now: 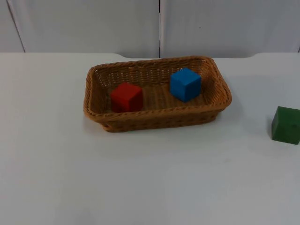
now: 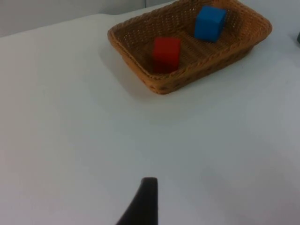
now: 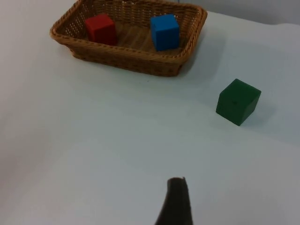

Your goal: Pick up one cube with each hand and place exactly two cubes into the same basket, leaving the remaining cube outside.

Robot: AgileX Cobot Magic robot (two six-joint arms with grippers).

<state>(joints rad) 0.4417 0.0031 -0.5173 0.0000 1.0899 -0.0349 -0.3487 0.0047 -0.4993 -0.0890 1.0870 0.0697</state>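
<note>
Wicker basket (image 1: 101, 89) sits upper centre of the top view, on the white table (image 1: 140, 178). Two cubes lie inside it: the red cube (image 1: 126, 97) toward the basket's left end, the blue cube (image 1: 185, 84) toward its right end, the two apart from each other and both resting on the basket floor.

Green cube (image 1: 286, 124) stands alone on the table at the right edge of the top view, well apart from the basket and outside it.

Left gripper: one black fingertip (image 2: 143, 204) seen in the left wrist view, over bare table, well back from the basket. Right gripper: one black fingertip (image 3: 174, 201) in the right wrist view, also over bare table, well apart from both the basket and the green cube. Neither holds anything that can be seen; whether their fingers are apart or together I cannot tell.

Judgement: the placing step looks done, with two cubes in one basket and the third outside. Both arms appear to be waiting clear. The next move calls for little: keep clear, leave the green cube where it stands, do not nudge the basket.
</note>
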